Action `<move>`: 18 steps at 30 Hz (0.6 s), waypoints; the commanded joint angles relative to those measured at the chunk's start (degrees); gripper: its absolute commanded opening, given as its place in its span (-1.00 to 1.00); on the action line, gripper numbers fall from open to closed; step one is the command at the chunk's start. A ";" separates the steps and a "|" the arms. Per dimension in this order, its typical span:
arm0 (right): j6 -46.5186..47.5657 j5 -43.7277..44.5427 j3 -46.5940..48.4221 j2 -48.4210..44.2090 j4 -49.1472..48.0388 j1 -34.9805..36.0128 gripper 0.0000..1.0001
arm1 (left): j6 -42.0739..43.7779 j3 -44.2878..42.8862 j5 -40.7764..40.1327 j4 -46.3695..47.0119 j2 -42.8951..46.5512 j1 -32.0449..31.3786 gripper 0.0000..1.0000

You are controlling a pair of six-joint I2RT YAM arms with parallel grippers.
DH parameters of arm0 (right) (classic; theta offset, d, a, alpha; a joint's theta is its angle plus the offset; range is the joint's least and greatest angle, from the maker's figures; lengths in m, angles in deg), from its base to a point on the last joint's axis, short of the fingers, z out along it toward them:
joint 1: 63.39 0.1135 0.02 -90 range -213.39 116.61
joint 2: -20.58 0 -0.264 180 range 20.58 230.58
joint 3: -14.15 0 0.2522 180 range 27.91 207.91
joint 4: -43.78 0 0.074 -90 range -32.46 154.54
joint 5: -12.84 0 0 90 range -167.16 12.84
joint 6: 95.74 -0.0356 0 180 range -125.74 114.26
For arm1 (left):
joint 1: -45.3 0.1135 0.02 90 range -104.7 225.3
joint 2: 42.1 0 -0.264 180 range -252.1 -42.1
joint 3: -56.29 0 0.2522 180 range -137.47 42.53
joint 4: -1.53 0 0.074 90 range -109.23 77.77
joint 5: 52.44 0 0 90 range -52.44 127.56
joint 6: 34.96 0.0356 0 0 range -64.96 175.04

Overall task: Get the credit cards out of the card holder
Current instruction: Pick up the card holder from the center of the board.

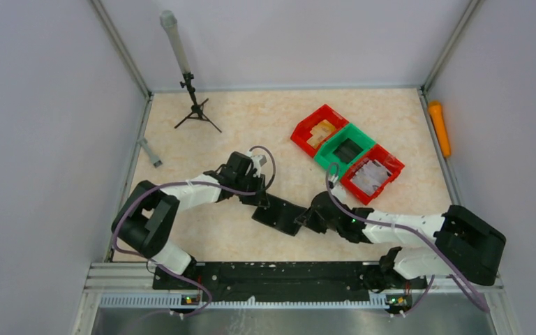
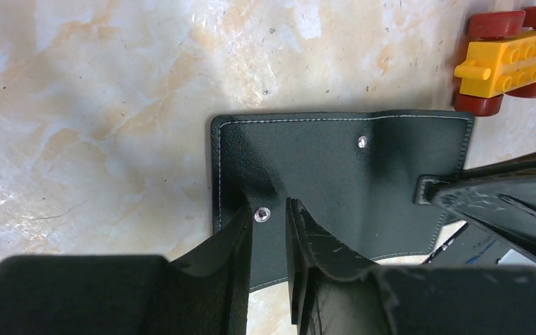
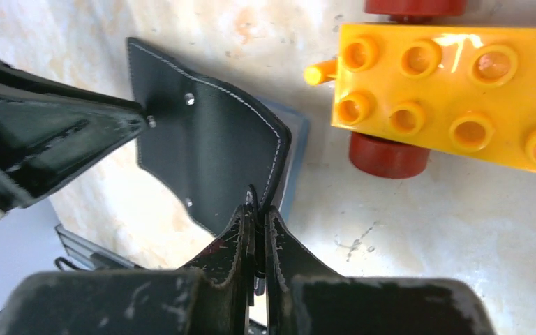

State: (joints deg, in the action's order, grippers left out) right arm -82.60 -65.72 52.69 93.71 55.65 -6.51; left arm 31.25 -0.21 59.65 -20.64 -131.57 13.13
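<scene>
Unfolded card holder (image 1: 277, 215) on marbled worktop (image 1: 251, 125), left hand open over it, pinched at 3 o'clock edge by right hand (image 3: 258, 209); grey walls (image 1: 42, 105) around.

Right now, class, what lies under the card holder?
A grey-blue edge peeks from under the card holder, on the table. Anything else beneath is covered.

Robot lab cell: grey panel walls (image 1: 49, 105), aluminium frame posts (image 1: 122, 49), marbled tabletop (image 1: 272, 112).
</scene>
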 commanded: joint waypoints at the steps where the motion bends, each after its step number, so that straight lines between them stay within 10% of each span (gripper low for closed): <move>1: 1.57 2.65 4.34 -5.22 2.95 0.82 -1.00 | 1.27 0.60 -2.04 -2.34 1.81 -1.23 -0.41; 11: -1.68 4.70 10.79 -9.64 14.31 0.83 -1.00 | 1.93 9.05 -4.33 5.00 21.55 -1.62 0.30; 18: 0.07 5.15 14.36 -11.08 17.79 -0.30 -1.00 | 2.17 14.02 -8.18 8.80 32.88 -2.01 0.41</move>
State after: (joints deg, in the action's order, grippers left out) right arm -83.19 -61.94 63.31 85.42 71.21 -6.51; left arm 32.71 11.83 54.29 -16.51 -102.72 11.43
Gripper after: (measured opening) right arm 0.033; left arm 0.700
